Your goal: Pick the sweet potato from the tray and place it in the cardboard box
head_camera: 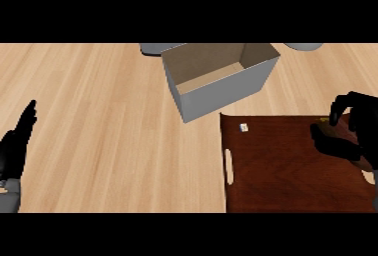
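A dark brown tray (280, 170) lies at the lower right of the wooden counter. Over its right edge my right hand (353, 129) has its fingers and thumb curled round the sweet potato (341, 132), of which only a brownish sliver shows between them. The cardboard box (218, 82), grey outside and tan inside, stands open just beyond the tray's far left corner. My left hand (15, 147) rests open at the left edge, fingers pointing up.
A small white object (244, 128) lies on the tray near its far left corner. Two grey objects (151, 48) (304, 46) show partly at the counter's far edge behind the box. Bare wood (111, 125) stretches left of the box and tray.
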Available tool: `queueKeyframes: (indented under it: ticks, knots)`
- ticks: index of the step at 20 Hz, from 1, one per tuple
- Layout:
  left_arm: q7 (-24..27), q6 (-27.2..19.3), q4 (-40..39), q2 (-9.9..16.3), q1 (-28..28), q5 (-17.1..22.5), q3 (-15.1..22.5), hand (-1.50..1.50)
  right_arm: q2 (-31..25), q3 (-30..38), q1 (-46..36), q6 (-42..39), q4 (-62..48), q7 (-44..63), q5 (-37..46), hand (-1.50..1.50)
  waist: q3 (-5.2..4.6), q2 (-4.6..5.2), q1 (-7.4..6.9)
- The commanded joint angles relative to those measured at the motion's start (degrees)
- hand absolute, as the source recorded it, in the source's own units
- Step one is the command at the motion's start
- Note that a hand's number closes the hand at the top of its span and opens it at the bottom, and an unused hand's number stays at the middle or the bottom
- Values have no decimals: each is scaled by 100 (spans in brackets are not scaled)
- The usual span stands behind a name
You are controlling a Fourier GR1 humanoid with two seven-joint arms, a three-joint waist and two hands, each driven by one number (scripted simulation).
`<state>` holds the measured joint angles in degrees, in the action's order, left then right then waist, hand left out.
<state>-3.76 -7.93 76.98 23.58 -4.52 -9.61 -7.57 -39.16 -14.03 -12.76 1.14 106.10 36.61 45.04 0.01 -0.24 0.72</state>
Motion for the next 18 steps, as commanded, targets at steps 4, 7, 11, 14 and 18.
queueKeyframes:
  ticks: [4, 7, 11, 14, 18]
  knots:
    - [-93, -2, -170, -144, -315, -178, 72, 0, 324, 200, -582, -178, 367, -405, -17, 150, -1, 26, -91]
    - [-91, 6, 71, -216, -81, -214, 156, 0, 858, 70, -1561, -672, 133, 113, -332, 150, -4, 28, -176]
    - [-426, 118, 261, -132, -253, -246, 144, 0, 1488, 69, -2018, -400, -503, -33, -324, 150, 0, 30, -163]
    - [-141, 223, 94, -183, -198, -148, 90, 0, 2003, 119, -2658, -157, -1247, 85, -207, 150, -3, 40, -185]
    - [20, 152, -38, -147, -219, -221, -9, 0, 2331, 623, -3586, 148, -2778, -251, -334, 150, -3, 61, -223]
